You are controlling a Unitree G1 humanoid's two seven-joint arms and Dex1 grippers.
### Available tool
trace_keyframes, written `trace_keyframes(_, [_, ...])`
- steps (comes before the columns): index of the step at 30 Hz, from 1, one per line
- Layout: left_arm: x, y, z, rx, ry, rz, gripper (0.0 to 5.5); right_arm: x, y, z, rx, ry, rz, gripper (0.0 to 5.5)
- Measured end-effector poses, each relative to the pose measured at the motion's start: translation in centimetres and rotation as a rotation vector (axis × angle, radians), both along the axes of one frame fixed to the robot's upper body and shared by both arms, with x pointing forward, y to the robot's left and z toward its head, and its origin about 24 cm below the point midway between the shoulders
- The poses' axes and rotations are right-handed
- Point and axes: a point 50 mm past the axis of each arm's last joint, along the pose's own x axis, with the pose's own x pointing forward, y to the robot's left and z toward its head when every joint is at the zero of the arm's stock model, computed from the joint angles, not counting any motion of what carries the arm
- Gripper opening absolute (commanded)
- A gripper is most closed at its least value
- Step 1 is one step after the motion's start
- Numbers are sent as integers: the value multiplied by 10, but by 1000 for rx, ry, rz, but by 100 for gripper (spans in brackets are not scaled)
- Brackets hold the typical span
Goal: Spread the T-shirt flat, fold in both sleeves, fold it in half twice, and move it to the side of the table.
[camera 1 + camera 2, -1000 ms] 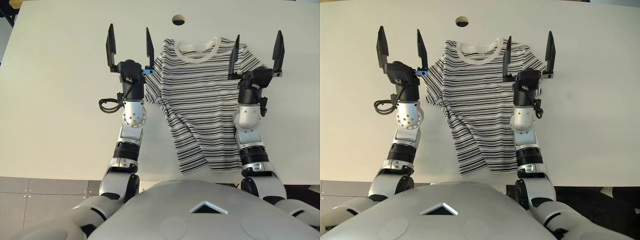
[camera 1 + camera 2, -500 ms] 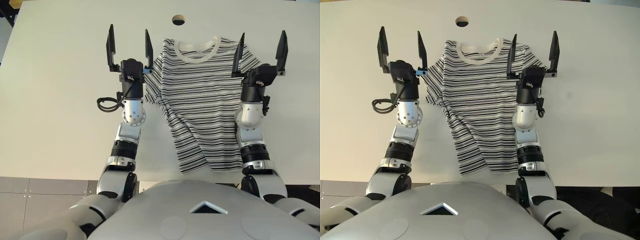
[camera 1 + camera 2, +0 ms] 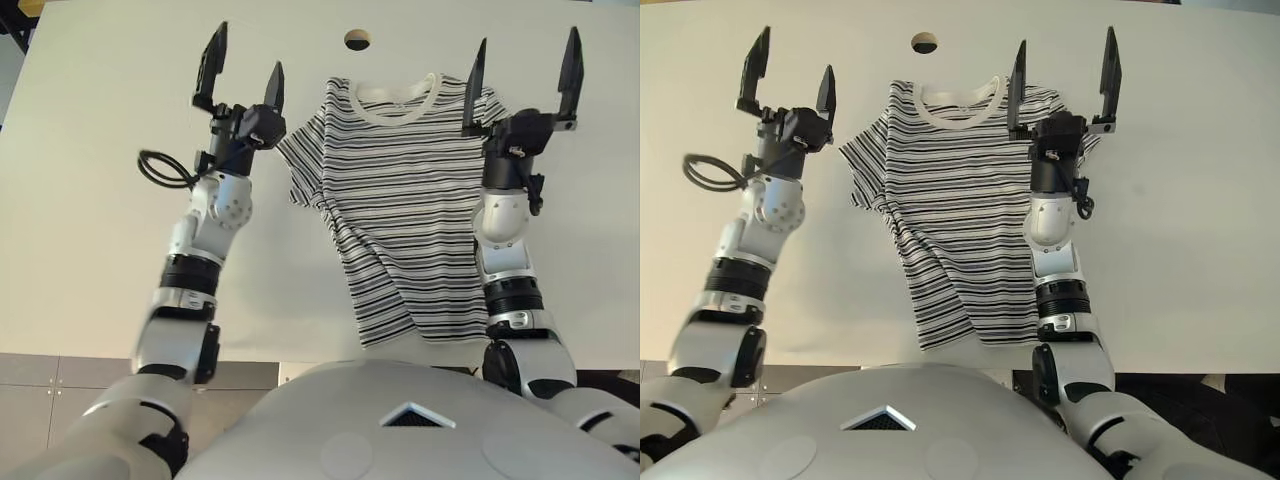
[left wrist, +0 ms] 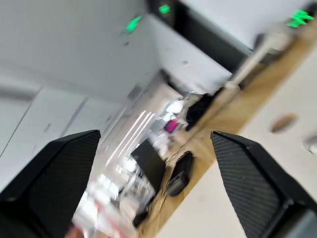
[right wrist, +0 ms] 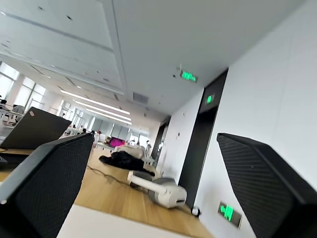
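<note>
T-shirt (image 3: 400, 200), striped, lies front up on the white table (image 3: 90, 260), collar toward the far edge just beside a round hole (image 3: 356, 39) and hem at the near edge; its left side is rumpled, with the sleeve drawn in and a slanting crease down the body. The right forearm stands over the shirt's right side and hides part of that sleeve. A black cable loop (image 3: 158, 170) hangs beside the left arm. The left gripper (image 3: 248, 48) is raised over bare table beside the left sleeve, fingers spread wide, apart from the cloth. The right gripper (image 3: 527, 40) is raised above the right shoulder, fingers (image 5: 44, 188) likewise wide apart, gripping nothing. The left wrist view looks between its fingers (image 4: 54, 183) to the table's wooden far edge; the right wrist view shows ceiling and green signs.
</note>
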Motion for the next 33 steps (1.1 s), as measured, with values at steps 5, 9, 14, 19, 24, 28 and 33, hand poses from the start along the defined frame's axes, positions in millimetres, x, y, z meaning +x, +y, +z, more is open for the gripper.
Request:
trace_keyframes(5, [2, -8, -15, 260, 172, -163, 415, -4, -9, -4, -39, 7, -29, 457])
trace_keyframes(9, [3, -10, -33, 367, 284, -209, 415, -6, -18, -6, -56, 11, -59, 457])
trace_keyframes(14, [7, -12, -43, 499, 338, -238, 415, -9, -28, -3, -78, 1, -85, 457])
trace_keyframes(19, [13, -10, -42, 619, 342, -258, 415, -10, -34, 3, -101, -19, -97, 457])
trace_keyframes(24, [12, 15, -34, 726, 364, -238, 415, -13, -30, 7, -139, -39, -84, 457])
trace_keyframes(28, [0, 50, -29, 759, 395, -147, 415, -17, -24, 4, -176, -33, -64, 457])
trace_keyframes(33, [0, 67, -29, 737, 400, -44, 415, -16, -22, -2, -188, -14, -60, 457])
